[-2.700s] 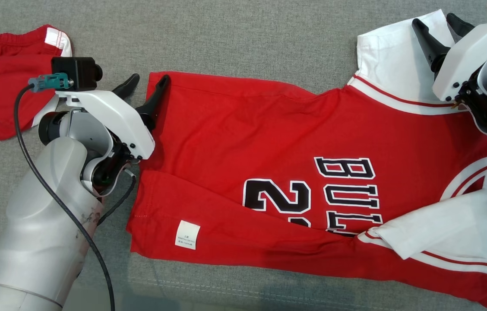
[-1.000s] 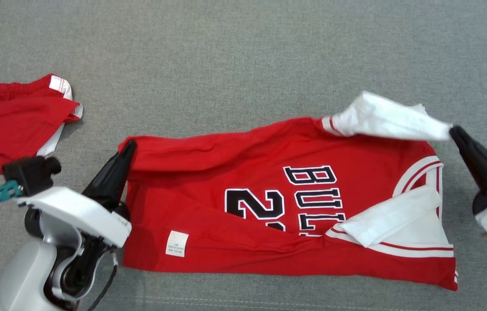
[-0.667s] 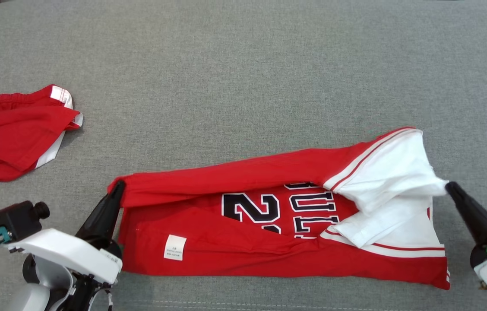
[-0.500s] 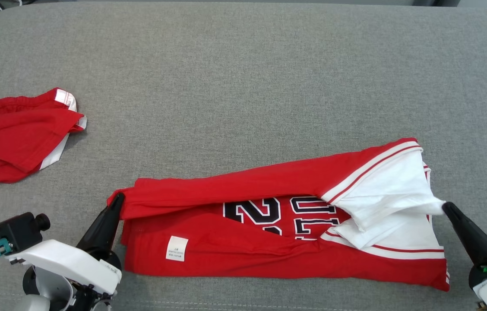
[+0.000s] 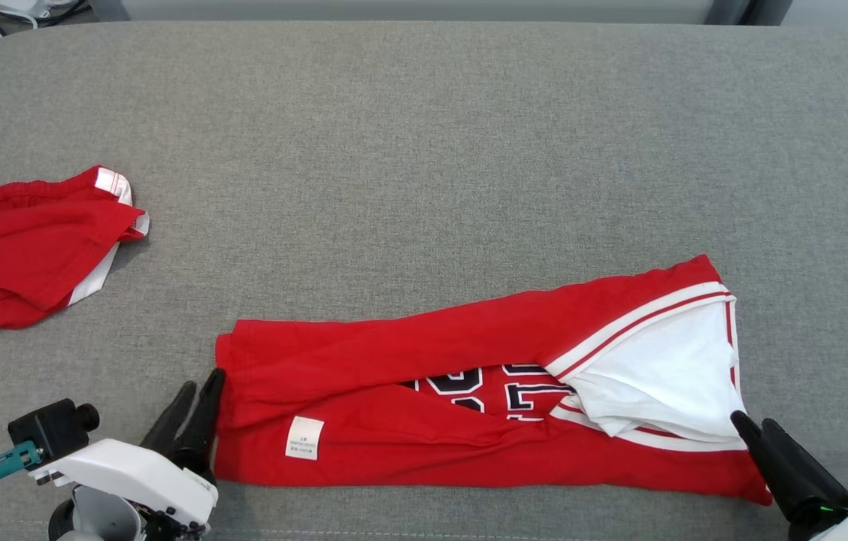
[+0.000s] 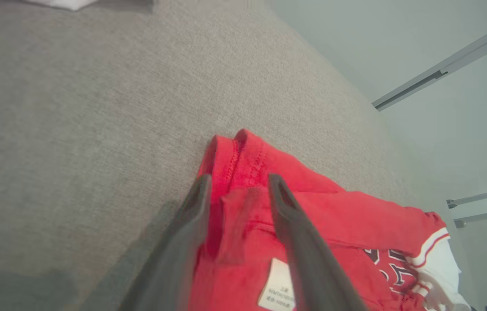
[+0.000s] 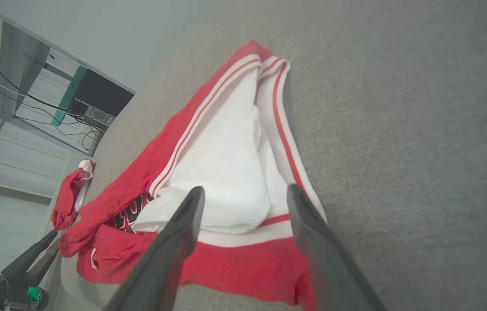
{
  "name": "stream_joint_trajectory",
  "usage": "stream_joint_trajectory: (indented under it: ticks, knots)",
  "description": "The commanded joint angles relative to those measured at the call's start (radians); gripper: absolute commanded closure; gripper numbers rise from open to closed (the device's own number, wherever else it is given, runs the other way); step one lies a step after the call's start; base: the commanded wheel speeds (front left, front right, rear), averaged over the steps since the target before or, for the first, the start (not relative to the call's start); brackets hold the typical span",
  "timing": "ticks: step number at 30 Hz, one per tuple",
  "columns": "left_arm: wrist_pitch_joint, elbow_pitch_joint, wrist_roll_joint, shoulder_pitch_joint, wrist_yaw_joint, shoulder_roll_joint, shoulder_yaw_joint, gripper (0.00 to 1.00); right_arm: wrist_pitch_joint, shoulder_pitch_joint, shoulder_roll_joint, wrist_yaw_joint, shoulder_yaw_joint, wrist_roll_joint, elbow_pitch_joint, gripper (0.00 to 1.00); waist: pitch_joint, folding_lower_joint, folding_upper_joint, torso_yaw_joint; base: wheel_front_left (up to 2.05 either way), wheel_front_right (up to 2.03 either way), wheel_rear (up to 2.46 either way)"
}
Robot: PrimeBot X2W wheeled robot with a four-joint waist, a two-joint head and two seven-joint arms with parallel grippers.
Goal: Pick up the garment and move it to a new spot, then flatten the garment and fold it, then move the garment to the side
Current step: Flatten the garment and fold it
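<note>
Toward the near edge of the grey fabric counter (image 5: 424,150) — red jersey (image 5: 394,353), lying flat in a long band, far half folded down over near half. White sleeve (image 5: 664,376) with red stripes spread open at the right end.

At the jersey's left end, left tool (image 5: 202,381): fingers parted, standing either side of the hemmed corner, not pinching it. At the right end, right tool (image 5: 752,421): fingers spread wide, tips at the edge of the white sleeve, nothing held.

Half a second earlier, both tools clamped tight — left on the hem corner, right on the sleeve tip, with the cloth lifted at that end. Since then let go on both sides, sleeve dropped flat, top layer lower over the print. Whole head view shifted too, so camera moved.

Black lettering (image 5: 499,379) with white outlines peeking out between the layers, too covered to read. Small white label (image 5: 301,438) near the jersey's near left corner, print too small to make out.

Far to the left, well apart, a second red garment (image 5: 18,248) with white trim, crumpled.
</note>
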Motion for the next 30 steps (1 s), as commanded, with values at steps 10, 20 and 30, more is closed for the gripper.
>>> stream_joint_trajectory:
  ticks: [10,20,30]
  knots:
    - [-0.193,-0.107,0.265,-0.023,0.196,0.094,0.049,0.0,-0.101,-0.001,0.029,0.005,-0.199,-0.303,0.075,0.0,-0.062,0.0,0.0,0.0,0.0,0.0,0.0]
    - [-0.191,-0.278,0.492,-0.015,0.337,0.152,-0.052,0.0,-0.096,-0.091,0.254,0.005,-0.388,-0.837,0.127,0.0,-0.145,0.0,0.0,0.015,0.0,0.0,0.0]
    - [-0.196,-0.268,0.514,0.072,0.366,0.153,-0.089,0.0,-0.061,-0.01,0.374,0.005,-0.425,-1.025,0.134,0.0,-0.204,0.0,0.0,0.019,0.0,0.0,0.0]
